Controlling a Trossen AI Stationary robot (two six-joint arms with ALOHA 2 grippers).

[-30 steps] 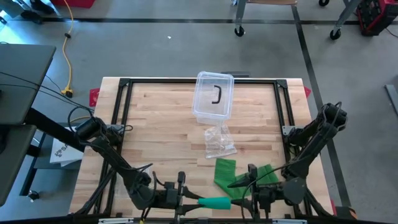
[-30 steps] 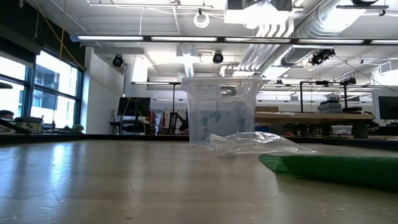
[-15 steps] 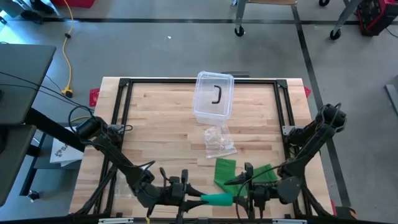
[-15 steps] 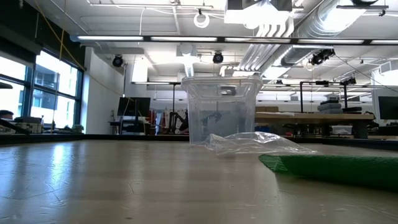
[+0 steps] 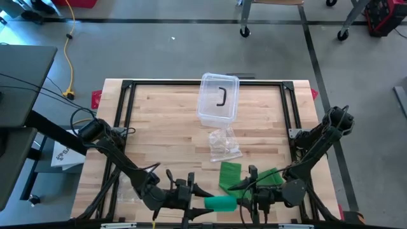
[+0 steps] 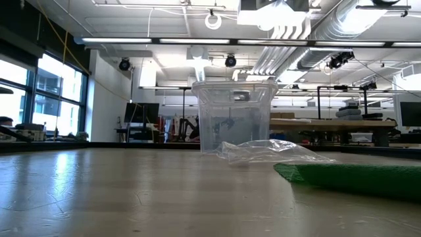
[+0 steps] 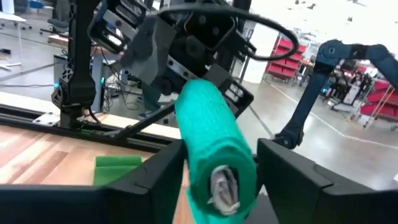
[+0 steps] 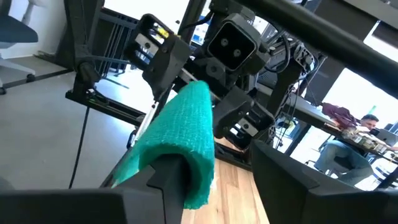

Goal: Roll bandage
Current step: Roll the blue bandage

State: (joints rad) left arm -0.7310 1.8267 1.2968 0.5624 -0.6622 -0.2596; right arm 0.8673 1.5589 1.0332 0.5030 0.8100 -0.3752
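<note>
A rolled green bandage (image 5: 220,203) hangs level above the table's near edge, between my two grippers. My left gripper (image 5: 194,196) is open, its fingers (image 7: 155,180) standing on either side of the roll's left end (image 7: 214,168) with thin gaps. My right gripper (image 5: 245,199) has the roll's right end. A flat stretch of green bandage (image 5: 230,176) lies on the table just beyond the roll; whether it joins the roll I cannot tell. My right gripper has one finger inside the roll's right end (image 8: 189,149), coming level from the table's right, fingers lying along the roll. That finger (image 8: 166,169) is pushed into the roll's open end; the other finger stands clear of the roll. The roll is lifted clear and level.
A clear plastic container (image 5: 218,98) stands at the table's far middle, with a crumpled clear plastic bag (image 5: 224,145) in front of it. A black frame (image 5: 127,86) runs round the tabletop. Bare wood lies to the left of the bag.
My left gripper has opened: its fingers, shut on the roll's left end before, now stand spread beside it. The roll has stayed level and clear of the table.
</note>
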